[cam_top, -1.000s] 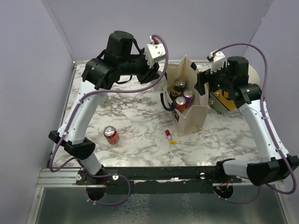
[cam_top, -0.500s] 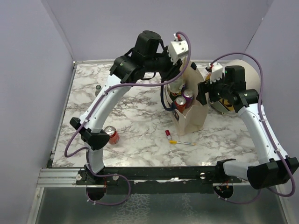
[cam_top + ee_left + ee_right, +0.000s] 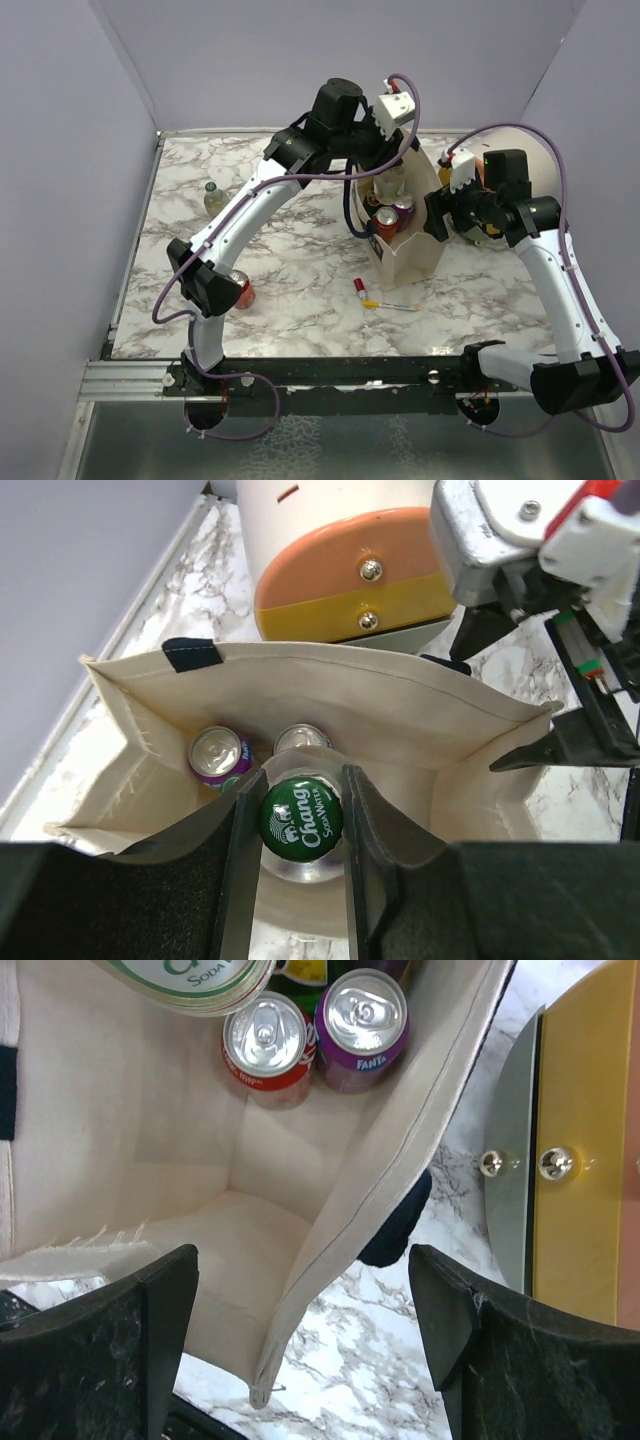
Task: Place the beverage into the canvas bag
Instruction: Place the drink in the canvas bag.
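Left wrist view: green-capped glass soda-water bottle (image 3: pixel 301 818), clamped in left gripper (image 3: pixel 302 780), newly swung over open mouth of upright beige canvas bag (image 3: pixel 330 705); right gripper (image 3: pixel 300 1270) agape astride bag wall; release pending.

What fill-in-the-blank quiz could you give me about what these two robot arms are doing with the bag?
1. The left gripper holds a Chang soda water bottle with a ____ cap over the canvas bag.
2. Inside the bag stand a red can and a ____ Fanta can.
3. The right gripper has its jaws wide ____, one on each side of the bag's wall.

Missing words: green; purple; open.
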Robot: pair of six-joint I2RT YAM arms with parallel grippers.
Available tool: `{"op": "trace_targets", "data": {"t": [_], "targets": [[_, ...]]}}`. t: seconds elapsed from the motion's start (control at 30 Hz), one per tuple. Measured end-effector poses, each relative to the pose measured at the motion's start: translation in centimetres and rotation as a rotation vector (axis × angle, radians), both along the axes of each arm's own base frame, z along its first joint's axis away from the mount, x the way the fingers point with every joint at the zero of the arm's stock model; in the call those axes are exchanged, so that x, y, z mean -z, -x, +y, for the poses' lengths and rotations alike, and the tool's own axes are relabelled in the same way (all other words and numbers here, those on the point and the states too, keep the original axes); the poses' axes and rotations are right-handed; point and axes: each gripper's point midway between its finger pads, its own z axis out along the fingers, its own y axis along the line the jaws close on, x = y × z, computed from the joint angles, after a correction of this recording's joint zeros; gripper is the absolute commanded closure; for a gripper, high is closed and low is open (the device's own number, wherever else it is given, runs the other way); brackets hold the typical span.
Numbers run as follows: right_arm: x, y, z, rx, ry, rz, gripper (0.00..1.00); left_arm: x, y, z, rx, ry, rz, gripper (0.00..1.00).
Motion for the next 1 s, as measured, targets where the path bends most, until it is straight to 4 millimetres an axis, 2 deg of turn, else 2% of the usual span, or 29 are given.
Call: {"op": "trace_targets", "data": {"t": [0.17,0.53,0.77,1.0], "targets": [[0.6,0.9,-0.2,-0.026,0.028,0.030,0.14,1.8,-0.5,-1.4,0.007,0.002,0.043,1.00],[1.7,2.8,-0.8,-0.067,0.070,0.045,0.14,2.9,0.0,-4.9,0.076,0.042,0.043,1.00],[2.0,2.9,-0.9,-0.069,0.072,0.051,0.14,4.7,0.5,-6.3,0.118,0.040,0.073,1.00],[2.0,2.9,-0.8,-0.064,0.068,0.054,0.18,6.0,2.0,-7.5,0.170,0.032,0.101,1.00]]}}
